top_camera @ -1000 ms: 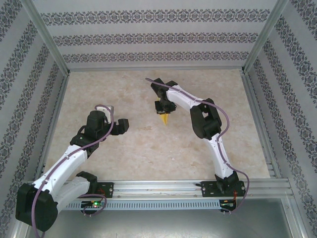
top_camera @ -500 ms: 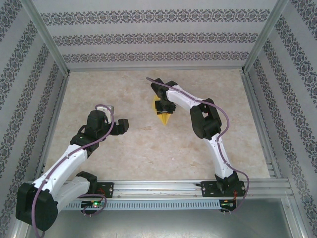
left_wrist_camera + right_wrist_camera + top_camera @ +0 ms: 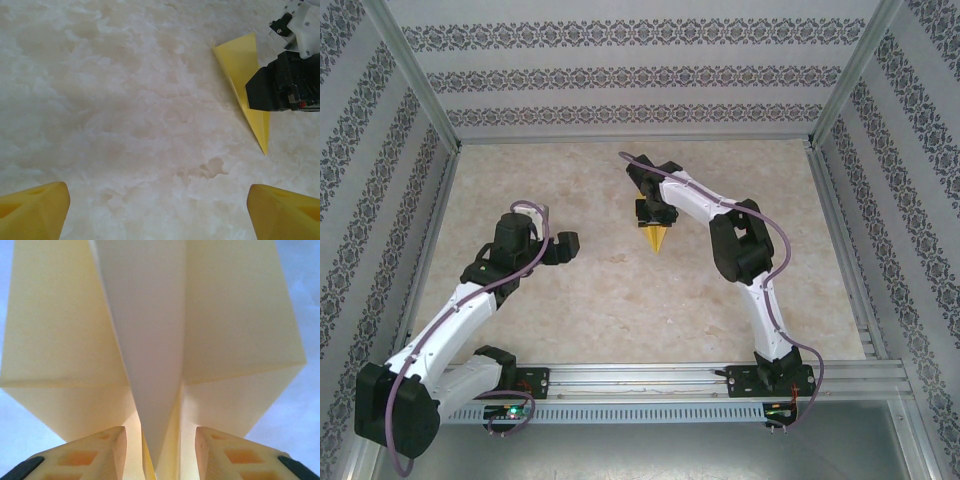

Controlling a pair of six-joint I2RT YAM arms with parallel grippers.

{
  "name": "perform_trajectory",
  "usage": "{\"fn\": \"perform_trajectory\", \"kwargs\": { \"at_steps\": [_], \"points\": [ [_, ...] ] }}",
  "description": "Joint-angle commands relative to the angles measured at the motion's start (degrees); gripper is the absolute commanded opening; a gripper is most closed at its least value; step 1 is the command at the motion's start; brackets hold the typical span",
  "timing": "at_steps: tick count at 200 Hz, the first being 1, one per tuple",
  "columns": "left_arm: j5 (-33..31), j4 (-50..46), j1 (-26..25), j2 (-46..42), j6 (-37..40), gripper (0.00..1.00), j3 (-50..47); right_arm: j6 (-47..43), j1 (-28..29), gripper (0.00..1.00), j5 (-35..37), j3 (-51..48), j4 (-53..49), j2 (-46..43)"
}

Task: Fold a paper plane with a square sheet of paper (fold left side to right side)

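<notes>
R gripper sits unclamped, pads astride the paper plane keel, L gripper wide open; paper's light, floppy, crushable, so I'd pinch that keel.

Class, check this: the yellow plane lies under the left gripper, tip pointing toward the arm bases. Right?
No: the top view shows the plane under the right gripper, not the left gripper. Its tip does point toward the bases.
</notes>
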Motion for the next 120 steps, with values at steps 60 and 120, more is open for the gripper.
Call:
{"fn": "perform_trajectory", "kwargs": {
  "at_steps": [60,120],
  "points": [
    [1.7,-2.2,3.0,-0.7,-0.6,0.95,3.0,-0.2,2.2,0.46,2.7,-6.4,0.3,-11.9],
    [-0.3,-2.1,9.5,-3.9,0.0,1.00,0.6,-5.8,0.6,0.61,6.3,-26.8,7.6,-33.8]
  ]
}}
